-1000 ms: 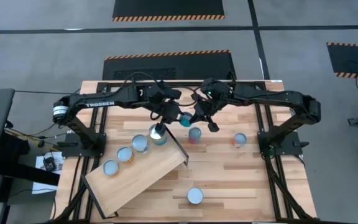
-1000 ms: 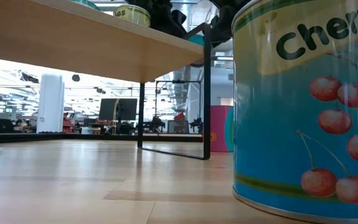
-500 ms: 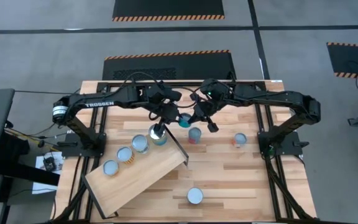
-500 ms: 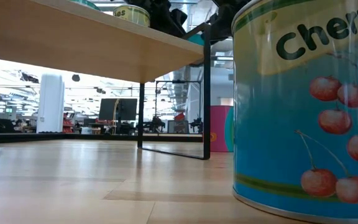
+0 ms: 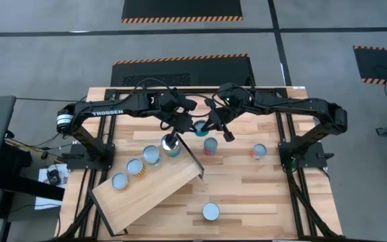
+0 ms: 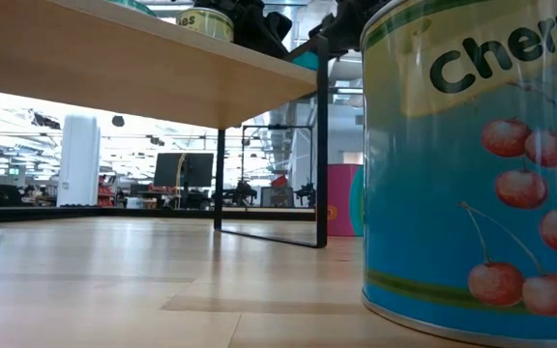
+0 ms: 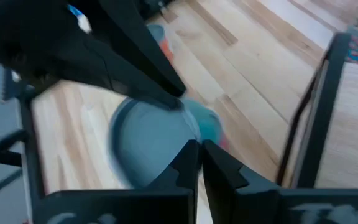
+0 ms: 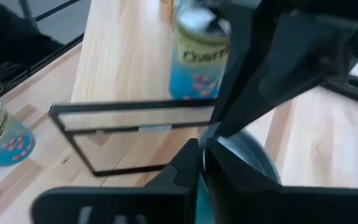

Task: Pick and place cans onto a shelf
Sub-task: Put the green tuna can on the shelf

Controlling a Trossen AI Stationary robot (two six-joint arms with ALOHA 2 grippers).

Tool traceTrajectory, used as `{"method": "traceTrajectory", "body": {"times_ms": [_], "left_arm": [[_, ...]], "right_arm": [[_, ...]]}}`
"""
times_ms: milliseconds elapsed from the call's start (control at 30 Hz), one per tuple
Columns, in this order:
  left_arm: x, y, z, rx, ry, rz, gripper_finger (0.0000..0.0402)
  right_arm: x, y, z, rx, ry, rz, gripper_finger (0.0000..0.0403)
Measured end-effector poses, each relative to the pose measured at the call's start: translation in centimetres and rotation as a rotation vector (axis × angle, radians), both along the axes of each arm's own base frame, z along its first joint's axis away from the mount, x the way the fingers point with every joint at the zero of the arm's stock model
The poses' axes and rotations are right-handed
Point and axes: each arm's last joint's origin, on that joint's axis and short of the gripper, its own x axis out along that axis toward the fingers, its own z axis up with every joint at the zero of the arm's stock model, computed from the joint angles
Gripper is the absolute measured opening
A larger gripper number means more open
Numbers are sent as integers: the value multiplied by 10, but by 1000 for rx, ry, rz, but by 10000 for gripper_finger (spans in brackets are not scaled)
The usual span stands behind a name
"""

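High view is showing both grippers meeting over a teal can (image 5: pixel 199 128) near the tabletop's far edge: left gripper (image 5: pixel 185 124) pressed together beside it, right gripper (image 5: pixel 210 125) barely parted, shelf (image 5: pixel 154 192) lying nearer the left arm.

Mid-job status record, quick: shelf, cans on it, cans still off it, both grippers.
shelf: lies at an angle on the left half of the table
shelf cans: four, in a row along one long edge
loose cans: three standing apart on the table
teal can: up in the air past the shelf's dark end, between the two grippers
left gripper: shut, at the teal can's top; grip unclear
right gripper: at the teal can's other side
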Motion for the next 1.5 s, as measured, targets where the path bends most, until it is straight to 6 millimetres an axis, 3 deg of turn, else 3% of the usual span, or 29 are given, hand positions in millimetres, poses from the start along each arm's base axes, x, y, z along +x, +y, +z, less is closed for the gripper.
{"method": "traceTrajectory", "body": {"times_ms": [200,433,567,767,900,1067,1300,1500], "left_arm": [[0,3,1,33,-6,33,0],[-1,10,4,46,3,59,0],[-2,13,16,105,15,73,0],[-7,13,39,119,14,94,0],[-12,10,45,102,56,97,0],[-27,-6,71,131,92,140,0],[-57,-53,112,151,149,220,0],[-79,-105,119,66,249,258,0]], "right_arm": [[-11,4,17,-34,-33,-78,116],[-52,11,53,-117,-103,-196,168],[-77,14,63,-183,-61,-315,135],[-96,17,62,-197,-38,-353,22],[-100,18,50,-182,-36,-350,17],[-104,17,24,-175,-18,-363,8],[-117,9,-23,-124,-86,-453,10],[-133,11,-59,-52,-178,-515,6]]}}
